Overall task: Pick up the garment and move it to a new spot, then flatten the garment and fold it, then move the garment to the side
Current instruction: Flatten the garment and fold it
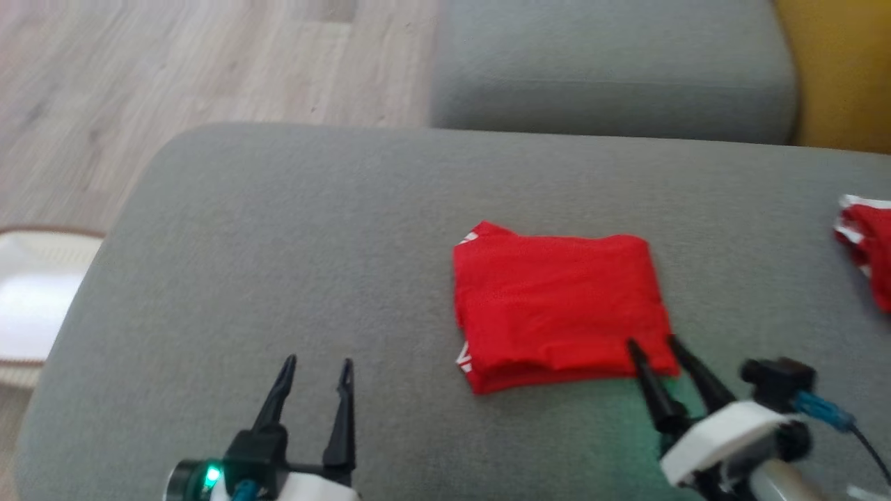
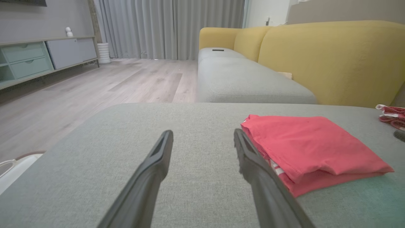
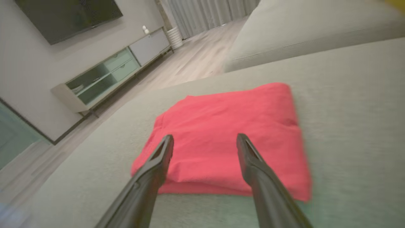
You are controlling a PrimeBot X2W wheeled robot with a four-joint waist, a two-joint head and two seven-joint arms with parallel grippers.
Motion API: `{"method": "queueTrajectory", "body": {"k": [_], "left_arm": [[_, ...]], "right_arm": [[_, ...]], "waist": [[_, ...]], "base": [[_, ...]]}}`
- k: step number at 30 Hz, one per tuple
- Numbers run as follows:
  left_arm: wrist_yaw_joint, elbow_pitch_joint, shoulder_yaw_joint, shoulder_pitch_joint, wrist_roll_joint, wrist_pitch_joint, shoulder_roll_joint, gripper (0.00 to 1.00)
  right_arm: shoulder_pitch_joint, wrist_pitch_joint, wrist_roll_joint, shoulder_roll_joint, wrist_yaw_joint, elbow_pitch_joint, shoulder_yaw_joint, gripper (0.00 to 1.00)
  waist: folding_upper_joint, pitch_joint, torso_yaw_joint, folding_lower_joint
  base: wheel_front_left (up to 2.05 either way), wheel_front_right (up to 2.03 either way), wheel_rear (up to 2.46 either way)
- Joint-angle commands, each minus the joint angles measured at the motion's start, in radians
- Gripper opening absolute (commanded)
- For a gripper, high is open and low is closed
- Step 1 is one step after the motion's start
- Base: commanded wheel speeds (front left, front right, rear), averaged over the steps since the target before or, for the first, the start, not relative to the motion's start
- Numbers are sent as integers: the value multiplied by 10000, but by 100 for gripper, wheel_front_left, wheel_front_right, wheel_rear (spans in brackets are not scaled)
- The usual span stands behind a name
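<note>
Two pairs of dark fingers show in my head view. At far left, a pale container with a tan rim [image 1: 28, 306] sits on the wood floor beside the grey fabric sofa cushion [image 1: 278, 229]. The left fingers [image 1: 344, 396] hover spread wide over bare cushion, gripping nothing. Just right of centre, the folded red fabric garment [image 1: 557, 306] lies flat on the cushion as a neat rectangle. The right fingers [image 1: 647, 383] are parted too and hold nothing. Their tips are at the garment's near right corner; I cannot tell whether they touch it. At the far right edge lies a crumpled red-and-white cloth [image 1: 870, 250], well apart from the garment.
</note>
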Motion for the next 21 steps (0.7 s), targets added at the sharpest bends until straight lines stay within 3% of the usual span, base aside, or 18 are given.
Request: {"method": "queueTrajectory", "body": {"k": [1,8,15,21], "left_arm": [[-37,-366,509,-176,31,-122,-49,100],[-122,-560,1001,167,118,-122,-24,100],[-188,-846,1346,683,279,-122,-17,100],[-132,-1057,1478,945,374,-122,-41,100]], "right_arm": [[-101,-627,-388,-212,67,-17,-159,100],[116,-1282,-1561,23,67,63,-930,100],[1097,-1304,-3571,983,67,-1205,-2742,100],[1907,-1305,-4492,1661,67,-1737,-3289,100]], "waist": [[0,-252,-334,0],[0,-557,-690,0],[0,-862,-904,0],[0,-981,-912,0]], "base": [[0,0,0],[0,0,0],[0,0,0],[0,0,0]]}}
